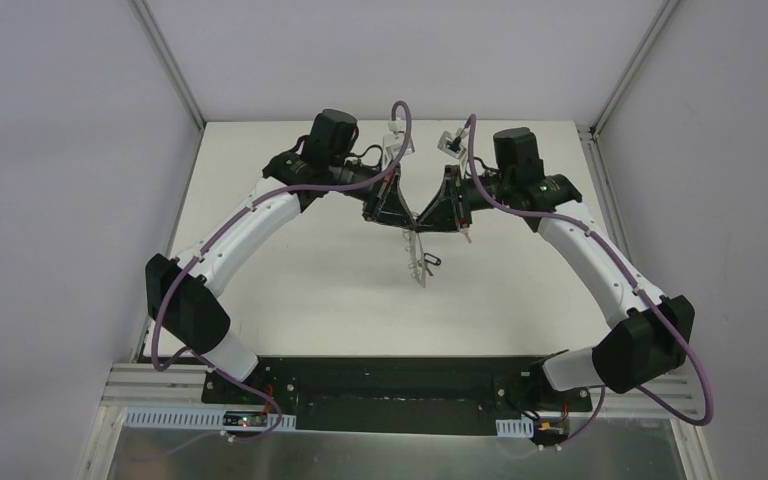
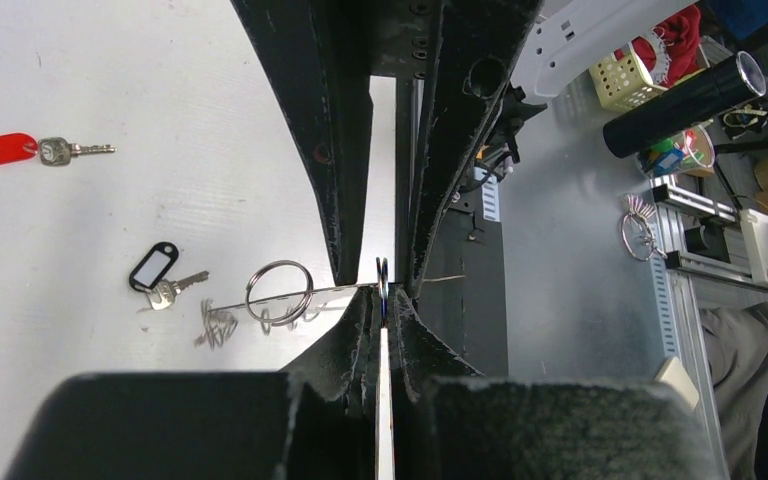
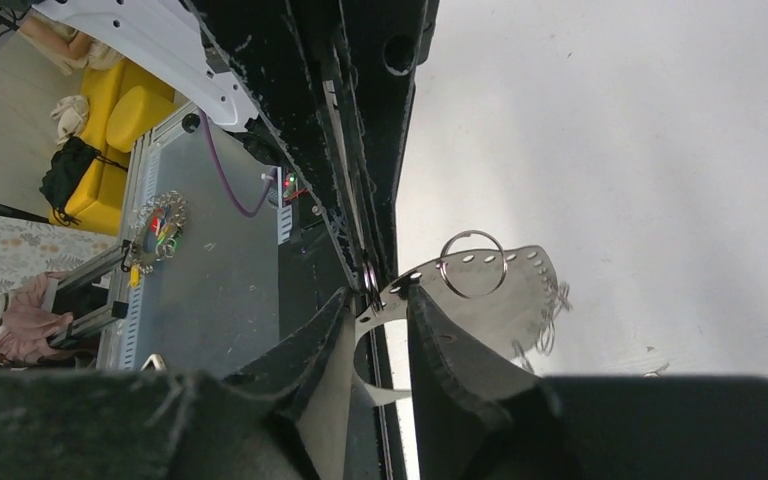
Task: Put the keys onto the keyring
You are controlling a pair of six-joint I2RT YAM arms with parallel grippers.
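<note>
The keyring, a thin grey band, hangs in the air between the two grippers above the table's middle. My left gripper is shut on its end, where a small wire loop sits. The band runs edge-on to the left with a larger silver loop. My right gripper is closing, its fingers straddling the band's holed edge. The red-headed key and the dark-tagged key lie loose on the table. The dark-tagged key also shows in the top view.
White walls and an aluminium frame close in the table at the back and sides. Beyond the near edge are a grey metal bench, a black tube and a yellow crate.
</note>
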